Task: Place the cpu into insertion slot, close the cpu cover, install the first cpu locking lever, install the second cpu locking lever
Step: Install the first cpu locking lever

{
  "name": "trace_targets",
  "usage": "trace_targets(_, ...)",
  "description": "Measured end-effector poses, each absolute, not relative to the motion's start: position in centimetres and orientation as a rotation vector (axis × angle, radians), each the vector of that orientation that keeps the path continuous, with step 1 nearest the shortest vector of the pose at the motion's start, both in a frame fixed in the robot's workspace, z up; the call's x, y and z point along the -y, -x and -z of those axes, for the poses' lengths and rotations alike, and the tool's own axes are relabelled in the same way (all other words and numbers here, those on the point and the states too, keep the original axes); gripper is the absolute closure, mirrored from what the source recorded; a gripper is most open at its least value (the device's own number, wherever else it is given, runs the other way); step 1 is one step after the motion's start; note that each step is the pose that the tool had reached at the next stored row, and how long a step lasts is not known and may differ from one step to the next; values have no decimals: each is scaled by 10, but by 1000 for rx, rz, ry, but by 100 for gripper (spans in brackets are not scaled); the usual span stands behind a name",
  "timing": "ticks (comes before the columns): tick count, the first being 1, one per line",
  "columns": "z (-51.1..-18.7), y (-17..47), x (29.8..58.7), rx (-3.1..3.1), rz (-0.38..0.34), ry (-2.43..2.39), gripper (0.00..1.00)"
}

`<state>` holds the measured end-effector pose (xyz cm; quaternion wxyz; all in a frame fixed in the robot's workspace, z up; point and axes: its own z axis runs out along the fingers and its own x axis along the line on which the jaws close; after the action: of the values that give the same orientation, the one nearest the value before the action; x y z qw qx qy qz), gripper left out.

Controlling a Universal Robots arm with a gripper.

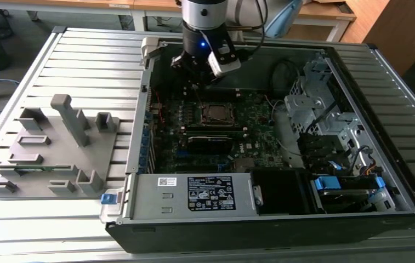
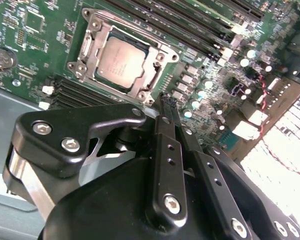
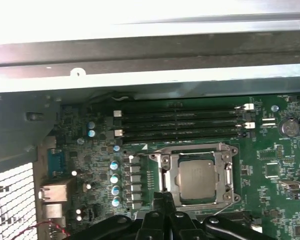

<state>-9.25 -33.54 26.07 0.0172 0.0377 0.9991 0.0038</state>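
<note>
**Gripper** [image 2: 165,100]: the fingers are closing to a narrow point with nothing between them. The tips are hanging at one corner of the socket, between it and a row of capacitors [image 2: 196,94].

**Cpu** [image 2: 121,61]: it is sitting flat in the insertion slot [image 1: 215,113] with its grey top showing, on the green motherboard [image 3: 280,165] inside the open computer case [image 1: 353,55].

**Cpu cover** [image 3: 194,152]: it is lying down over the chip's edges and framing it.

**Locking lever** [image 2: 154,80]: what seems to be a thin wire arm is running along the socket edge nearest the tips. Whether it is latched, or touching the fingers, cannot be told.

**Memory slots** [image 3: 182,122]: these are lying parallel, just beyond the socket.

**Handling note (judgement):** the lever work appears to be the step in hand.
- The closed tips should be bearing on the wire alone.
- They should be staying off the cover plate and the capacitors.
- They should be following the lever's arc, not forcing it straight down.
</note>
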Motion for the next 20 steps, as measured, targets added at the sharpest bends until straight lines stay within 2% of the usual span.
trace_targets(20, -264, 109, 335, -3104, -12, -117, 89)
